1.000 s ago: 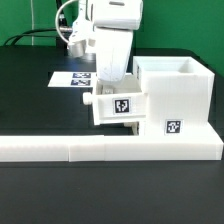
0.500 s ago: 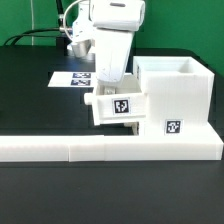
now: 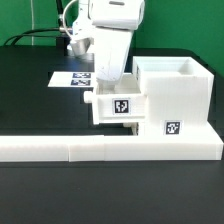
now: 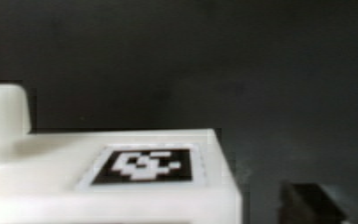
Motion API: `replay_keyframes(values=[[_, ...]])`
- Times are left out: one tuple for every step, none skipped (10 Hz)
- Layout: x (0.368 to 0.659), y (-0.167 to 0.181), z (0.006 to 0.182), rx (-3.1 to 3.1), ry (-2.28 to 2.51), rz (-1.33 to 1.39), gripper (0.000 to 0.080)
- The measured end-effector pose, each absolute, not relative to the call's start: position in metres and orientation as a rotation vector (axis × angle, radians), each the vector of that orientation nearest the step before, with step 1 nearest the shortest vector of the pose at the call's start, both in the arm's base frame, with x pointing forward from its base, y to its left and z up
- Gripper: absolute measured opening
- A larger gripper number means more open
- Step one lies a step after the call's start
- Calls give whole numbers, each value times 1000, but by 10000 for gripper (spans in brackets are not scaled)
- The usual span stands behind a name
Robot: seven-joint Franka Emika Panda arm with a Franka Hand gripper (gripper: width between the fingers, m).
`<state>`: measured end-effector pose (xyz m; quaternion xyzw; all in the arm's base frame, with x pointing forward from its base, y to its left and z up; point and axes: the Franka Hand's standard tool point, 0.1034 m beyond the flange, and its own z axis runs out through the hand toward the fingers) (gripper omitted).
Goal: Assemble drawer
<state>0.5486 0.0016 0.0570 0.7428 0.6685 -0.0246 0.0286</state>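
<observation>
I log: tall boxy white drawer housing (image 3: 172, 95), matt smooth plastic; small white knobbed tray (image 3: 118, 104) (image 4: 87, 170), same matt plastic, printed black-and-white tag; flat black table surface (image 3: 30, 95), matt; glossy white robot arm casing (image 3: 112, 30).

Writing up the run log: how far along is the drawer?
Done: the housing stands against the long low bar. In hand: one knobbed tray sits at the housing's side on the exterior view's left, sticking out, with the gripper right above it; whether the fingers grip it cannot be told. Left: pushing that tray home. A second tray sits closed below it.
</observation>
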Motion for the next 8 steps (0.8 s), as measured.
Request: replay_keyframes(values=[[550,2,60,2294,2064,-88,578],[550,0,67,2297,2063,-106,578],[550,-3,76,2296,2063,-121,637],[550,-8,85,2297,2059,-133,647],[549,-17,91,2273,2087,-146,647],[547,-36,101,2237,2125,-160,648],[547,-46,103,2237,2126,-156,648],[547,-48,101,2240,2127,-159,648]])
